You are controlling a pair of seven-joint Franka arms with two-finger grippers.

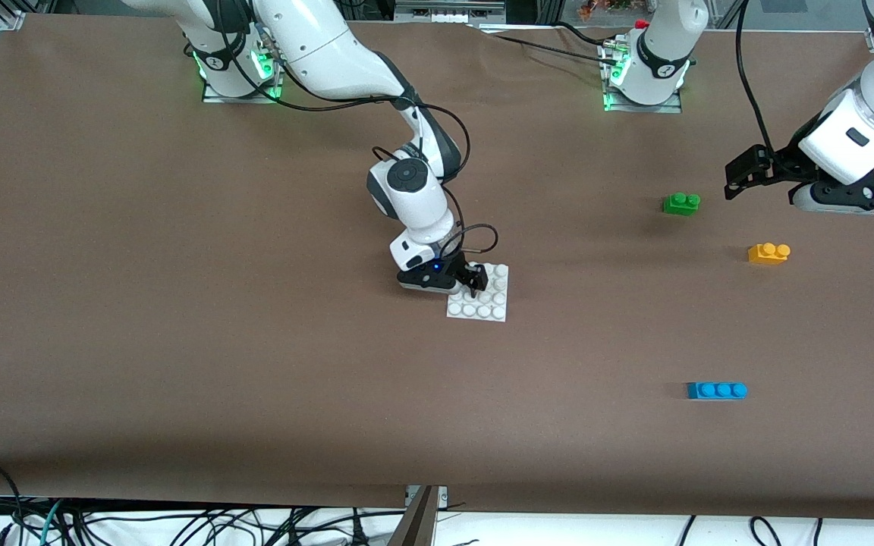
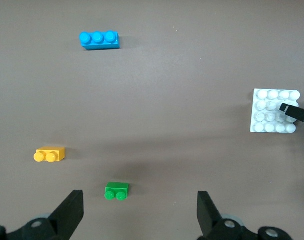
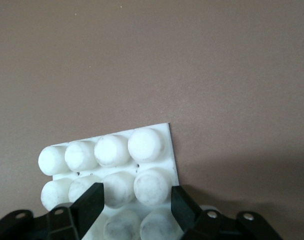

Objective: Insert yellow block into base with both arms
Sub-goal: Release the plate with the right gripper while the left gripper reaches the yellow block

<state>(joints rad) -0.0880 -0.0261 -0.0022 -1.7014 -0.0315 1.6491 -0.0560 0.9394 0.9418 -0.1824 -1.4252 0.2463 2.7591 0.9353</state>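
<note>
The table cover point(image 1: 179, 303) is one plain brown colour, without any pattern. In the middle of the front view lies the base point(image 1: 492, 303), white, with a regular grid of round white studs; some studs look slightly grey and dirty in the right wrist view. The yellow block point(image 1: 768, 253), at the right of the front view, is yellow-orange. Above it the green brick point(image 1: 680, 203) is bright green. At the lower right the blue brick point(image 1: 716, 390) is light blue. The arms point(image 1: 414, 197) are white with black joints and black cables. The right gripper point(image 1: 473, 279) and the left gripper point(image 2: 139, 210) are black. Green lights shine at both arm bases point(image 1: 236, 72) along the top.
</note>
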